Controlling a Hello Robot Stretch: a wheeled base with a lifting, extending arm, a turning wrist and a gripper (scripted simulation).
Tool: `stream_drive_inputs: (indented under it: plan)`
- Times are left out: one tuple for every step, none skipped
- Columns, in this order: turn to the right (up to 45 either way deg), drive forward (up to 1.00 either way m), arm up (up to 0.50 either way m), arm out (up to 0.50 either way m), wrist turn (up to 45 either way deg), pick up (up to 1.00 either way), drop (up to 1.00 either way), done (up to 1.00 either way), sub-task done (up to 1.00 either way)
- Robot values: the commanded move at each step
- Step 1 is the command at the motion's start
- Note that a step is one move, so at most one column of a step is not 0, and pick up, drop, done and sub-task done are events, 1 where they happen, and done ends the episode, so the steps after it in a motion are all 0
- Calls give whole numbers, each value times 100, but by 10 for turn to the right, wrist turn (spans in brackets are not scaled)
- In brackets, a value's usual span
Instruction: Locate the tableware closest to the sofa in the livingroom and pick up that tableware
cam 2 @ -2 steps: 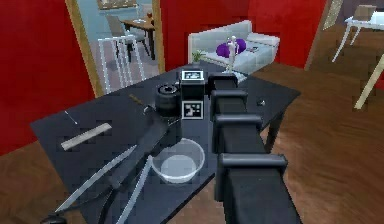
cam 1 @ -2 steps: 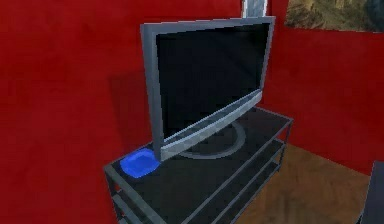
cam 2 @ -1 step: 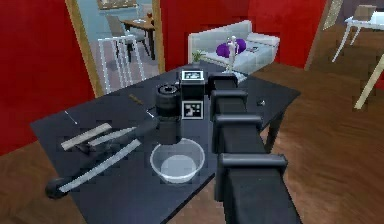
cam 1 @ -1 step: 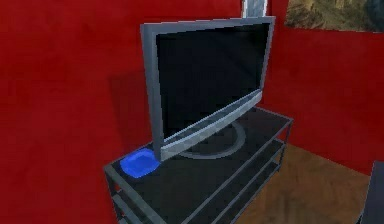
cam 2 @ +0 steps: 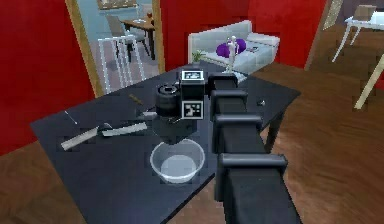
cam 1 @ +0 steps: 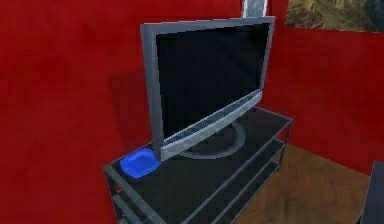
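Note:
A white bowl (cam 2: pixel 178 164) sits on a dark table (cam 2: pixel 80 170) in the arm side view. The arm's dark bar rises from the bottom edge, with two white marker squares at its far end. The gripper (cam 2: pixel 174 138) has its dark body left of those squares and its far end right at the bowl's upper rim. I cannot tell whether it holds anything, nor whether it touches the bowl. A white sofa (cam 2: pixel 236 46) with a purple cushion (cam 2: pixel 224 48) stands beyond the table.
Grey flat pieces (cam 2: pixel 102 132) and a small dark item (cam 2: pixel 262 102) also lie on the table. A doorway (cam 2: pixel 120 40) opens onto chairs at the back left. In the forward view, a television (cam 1: pixel 208 82) and a blue object (cam 1: pixel 138 163) rest on a dark stand (cam 1: pixel 200 180) against red walls.

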Motion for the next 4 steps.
stream_drive_inputs:
  plan:
    - [0, 0, 0, 0, 330, 0, 0, 0, 0]
    - [0, 0, -26, 0, 0, 0, 0, 0, 0]
    - [0, 0, 0, 0, 0, 100, 0, 0, 0]
    - [0, 0, 10, 0, 0, 0, 0, 0, 0]
